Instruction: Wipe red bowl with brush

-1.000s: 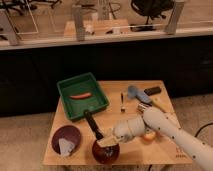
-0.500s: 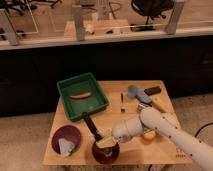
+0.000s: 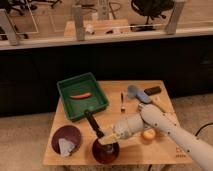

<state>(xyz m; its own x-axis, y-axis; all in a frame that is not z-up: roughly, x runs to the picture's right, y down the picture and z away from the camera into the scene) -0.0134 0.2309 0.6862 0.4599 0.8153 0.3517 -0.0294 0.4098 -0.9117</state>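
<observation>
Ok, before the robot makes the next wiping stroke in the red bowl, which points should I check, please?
1. Gripper shut on the brush: ok.
2. Brush head inside the red bowl: ok.
3. Head touching the bowl's surface: cannot tell.
4. Red bowl fully on the table: ok.
5. Purple bowl apart from the red bowl: ok.
6. Green tray behind the handle, contact: cannot tell.

green tray (image 3: 70, 86) holds orange-red stick (image 3: 80, 95); purple bowl (image 3: 67, 139) front-left

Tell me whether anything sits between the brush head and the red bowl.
Nothing visible does. The gripper, shut on the brush, holds its pale head right at the red bowl; the purple bowl sits apart.
</observation>
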